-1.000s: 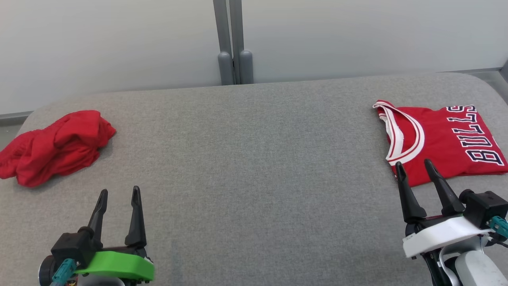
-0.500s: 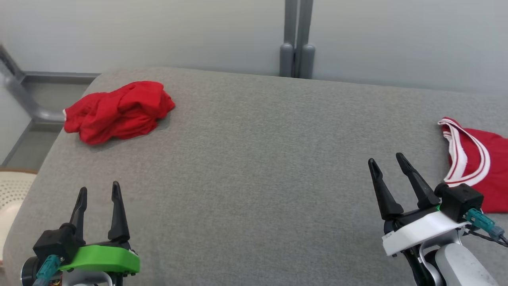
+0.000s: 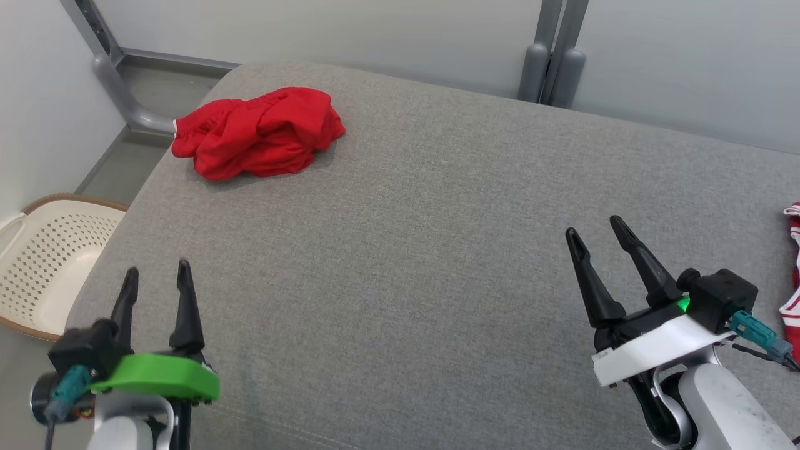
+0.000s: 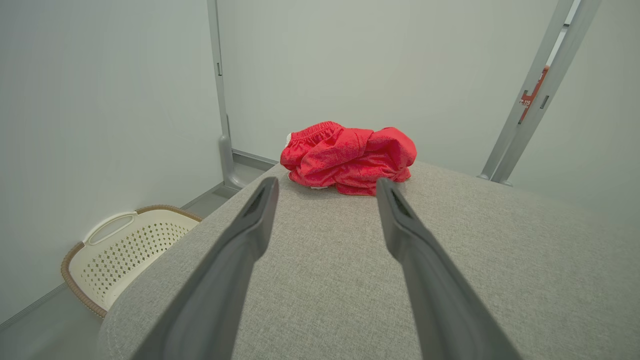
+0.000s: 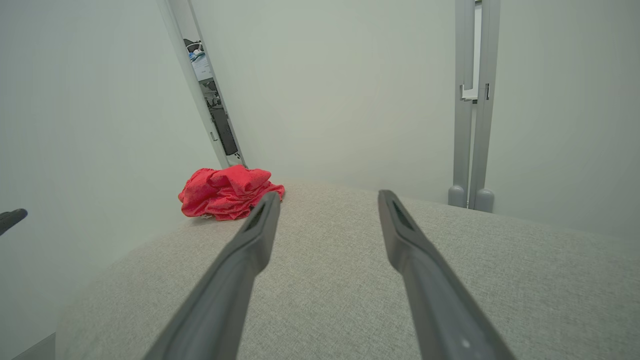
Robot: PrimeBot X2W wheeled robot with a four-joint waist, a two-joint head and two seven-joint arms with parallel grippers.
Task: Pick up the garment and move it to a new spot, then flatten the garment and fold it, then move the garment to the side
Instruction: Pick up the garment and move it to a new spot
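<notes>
Head view: the crumpled red shorts (image 3: pixel 259 132) lie upper left on the grey table (image 3: pixel 406 250), well apart from our left gripper (image 3: pixel 157 267) and right gripper (image 3: pixel 594 225). Both sit low in frame, jaws spread wide and empty. A striped jersey edge (image 3: pixel 792 300) peeks in mid-right. Left wrist view: the shorts sit dead centre, elastic waistband showing, so we judge that raised ridge the best pinch. Right wrist view: they lie left of centre, farther off.

head view downward; both wrist views low, toward garment (image 3: pixel 259 134)
</notes>
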